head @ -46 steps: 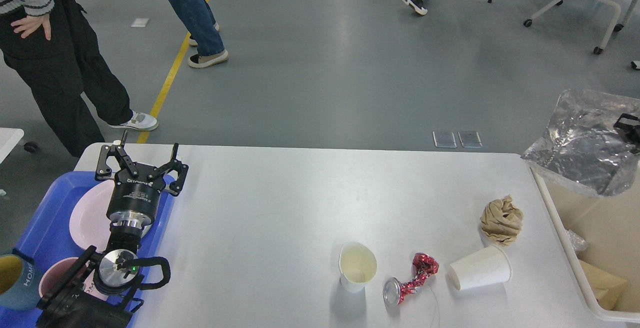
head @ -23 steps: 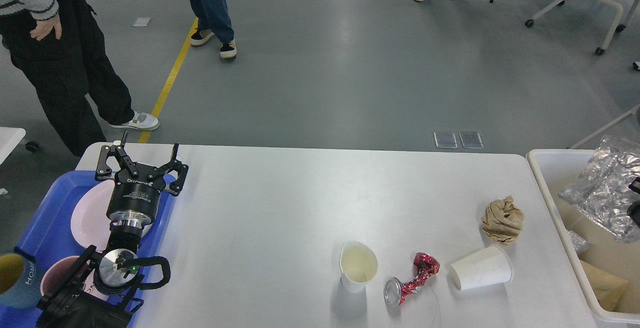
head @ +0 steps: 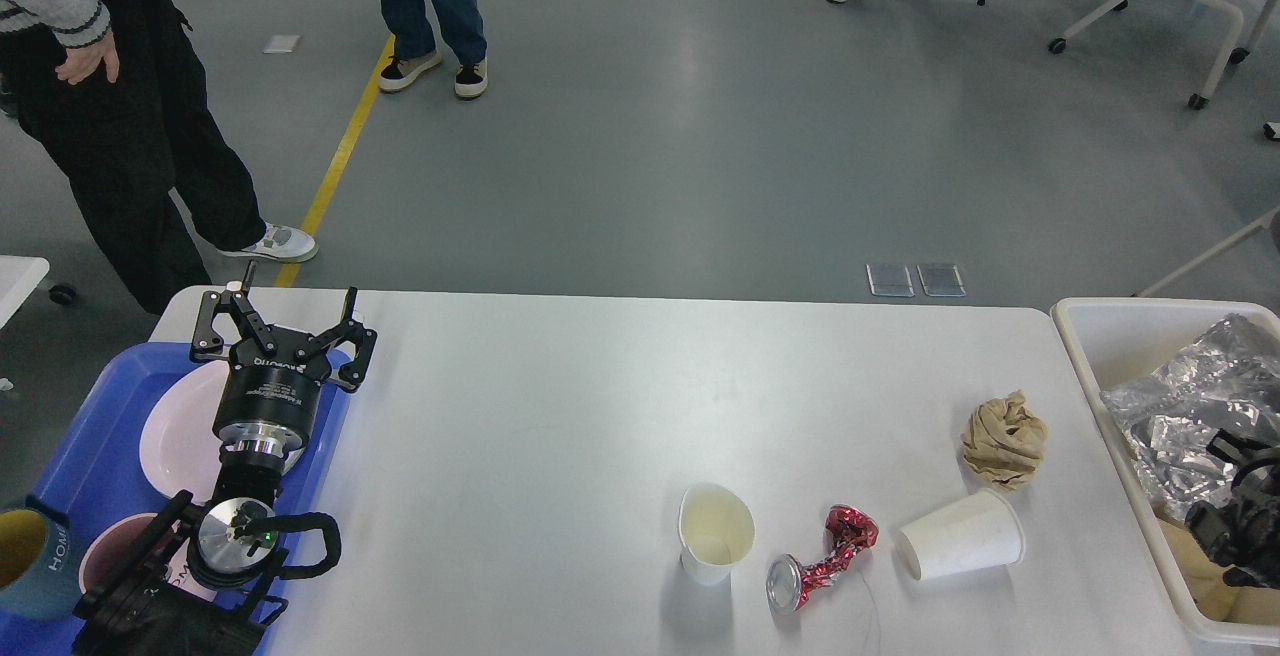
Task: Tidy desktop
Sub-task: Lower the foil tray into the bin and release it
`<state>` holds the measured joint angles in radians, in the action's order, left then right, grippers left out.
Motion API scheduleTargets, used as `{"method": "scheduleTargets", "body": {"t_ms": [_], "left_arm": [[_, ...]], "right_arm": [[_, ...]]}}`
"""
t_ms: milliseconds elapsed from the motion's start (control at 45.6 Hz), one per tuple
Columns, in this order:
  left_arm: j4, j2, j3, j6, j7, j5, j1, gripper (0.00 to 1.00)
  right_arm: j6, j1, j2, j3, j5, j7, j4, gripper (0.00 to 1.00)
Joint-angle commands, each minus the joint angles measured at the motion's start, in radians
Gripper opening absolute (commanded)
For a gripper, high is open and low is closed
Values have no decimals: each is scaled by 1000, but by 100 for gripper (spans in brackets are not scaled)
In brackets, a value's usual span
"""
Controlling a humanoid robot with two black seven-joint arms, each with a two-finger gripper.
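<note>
A crumpled foil bag (head: 1195,421) that was held above the right end of the desktop (head: 560,416) a second ago is now recorded inside the cream bin (head: 1120,321) standing against the desktop's right edge, so one item of litter is judged cleared. The right gripper (head: 1235,506) is seen low in the bin, touching or just below the foil; it is dark and partly cut off by the frame, and whether it is parted or closed, or keeps hold of the foil, cannot be told. The left gripper (head: 283,321) is unchanged across the three pictures: its fingers are spread wide, nothing is held, and it is poised over the pink plate (head: 180,431) in the blue tray (head: 90,456) at the desktop's left edge. Four items are noted as outstanding toward the front right corner: an upright paper cup (head: 715,536), a crushed red can (head: 822,558) just beside it, a tipped paper cup (head: 960,536) next to the can, and a brown paper wad (head: 1005,439) nearer the right edge. The tidying is therefore assessed as partly done, with the wad lying closest to the bin. A mug (head: 28,561) and a bowl (head: 110,551) are observed in the tray's near corner.
</note>
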<state>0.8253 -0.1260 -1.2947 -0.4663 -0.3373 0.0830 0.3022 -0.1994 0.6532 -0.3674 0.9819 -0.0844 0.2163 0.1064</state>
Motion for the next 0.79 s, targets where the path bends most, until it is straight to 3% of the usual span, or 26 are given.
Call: {"method": "scheduleTargets", "body": {"t_ms": [0,219,285,351,395,526,767], "left_arm": [[0,0,0,0,0,1,0,96],[0,0,0,0,0,1,0,96],[0,0,0,0,0,1,0,96],[0,0,0,0,0,0,0,96],[0,0,0,0,0,0,0,96],[0,0,0,0,0,0,0,96],[0,0,0,0,1,0,0,96]], "right_arm": [[-12,-14,7,-3,-1,0,-1,0],[-11,-14,4,-3,0,0,1,0],[-14,-12,-1,-5,-1,2,1,27],[-24,-14,-4,-3,0,2,1,70],[-34,-14,-4,-3,-1,2,1,90],[-40,-17,-4,3,0,2,6,99],[-31,-18,-5,8,2,0,12,100]]}}
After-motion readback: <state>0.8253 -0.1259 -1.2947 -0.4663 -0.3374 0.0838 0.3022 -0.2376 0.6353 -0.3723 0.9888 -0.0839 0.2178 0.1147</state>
